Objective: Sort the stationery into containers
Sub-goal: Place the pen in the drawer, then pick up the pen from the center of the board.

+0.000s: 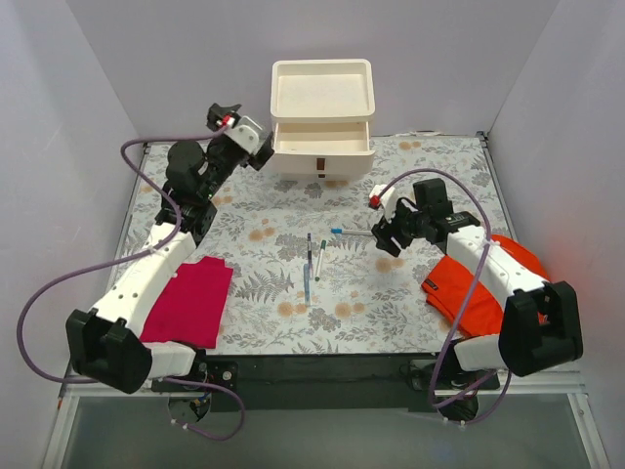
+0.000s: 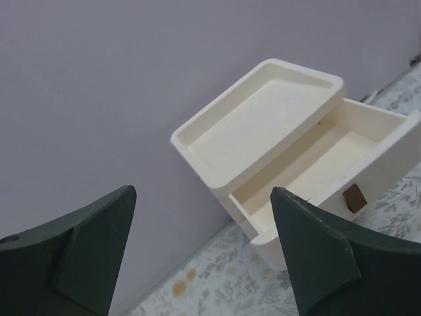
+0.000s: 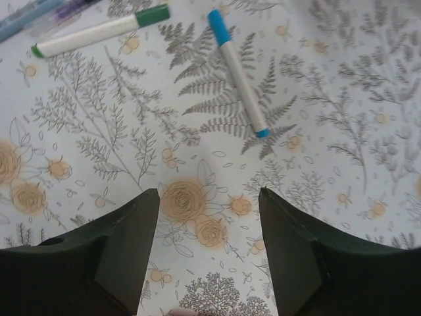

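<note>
Both tools gape wide, holding nothing. The left gripper (image 2: 202, 197) faces smooth cream plastic drawers (image 2: 329, 158), one pulled open under a shallow, round-cornered tray (image 2: 263, 125). The right gripper (image 3: 209, 197) hangs over a slim blue-capped marker (image 3: 238, 72) and a green-capped marker (image 3: 99, 29), both lying on the fern-printed table (image 3: 329, 131).

Two arms, both grippers with jaws apart and empty.
Detail: left arm (image 1: 146, 278) was stretched far forward, the left gripper (image 2: 204, 253) raised at its end, jaws spread wide, nothing between them. The right arm (image 1: 483, 264) was bent inward at the elbow, the right gripper (image 3: 209, 247) pointed downward, jaws parted, holding nothing.
</note>
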Controlling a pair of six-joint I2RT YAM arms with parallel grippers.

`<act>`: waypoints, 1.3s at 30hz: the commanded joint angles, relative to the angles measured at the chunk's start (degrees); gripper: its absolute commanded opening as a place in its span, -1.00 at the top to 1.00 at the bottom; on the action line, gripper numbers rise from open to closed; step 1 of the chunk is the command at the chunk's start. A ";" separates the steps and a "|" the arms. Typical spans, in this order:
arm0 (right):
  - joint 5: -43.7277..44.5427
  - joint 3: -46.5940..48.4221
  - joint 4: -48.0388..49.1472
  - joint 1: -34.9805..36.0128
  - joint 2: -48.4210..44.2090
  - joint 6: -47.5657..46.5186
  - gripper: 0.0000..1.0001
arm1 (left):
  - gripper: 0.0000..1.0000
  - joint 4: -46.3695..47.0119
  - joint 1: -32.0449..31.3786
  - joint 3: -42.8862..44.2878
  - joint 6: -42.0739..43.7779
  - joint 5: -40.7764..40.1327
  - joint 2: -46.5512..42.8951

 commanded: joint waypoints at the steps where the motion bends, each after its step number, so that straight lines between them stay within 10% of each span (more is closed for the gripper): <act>1: -7.76 5.06 -8.98 -0.16 7.70 -13.02 -0.37 | -0.78 -8.44 2.91 -4.43 -19.95 -23.96 -0.14; 9: -7.93 15.18 -8.90 -0.33 20.19 -18.66 -0.15 | -0.87 -18.34 15.21 -15.51 -36.25 -17.73 -3.31; 39: -6.26 22.75 -6.88 -1.03 37.70 -22.27 0.10 | -0.87 -18.34 17.51 -13.93 -31.16 -17.64 1.97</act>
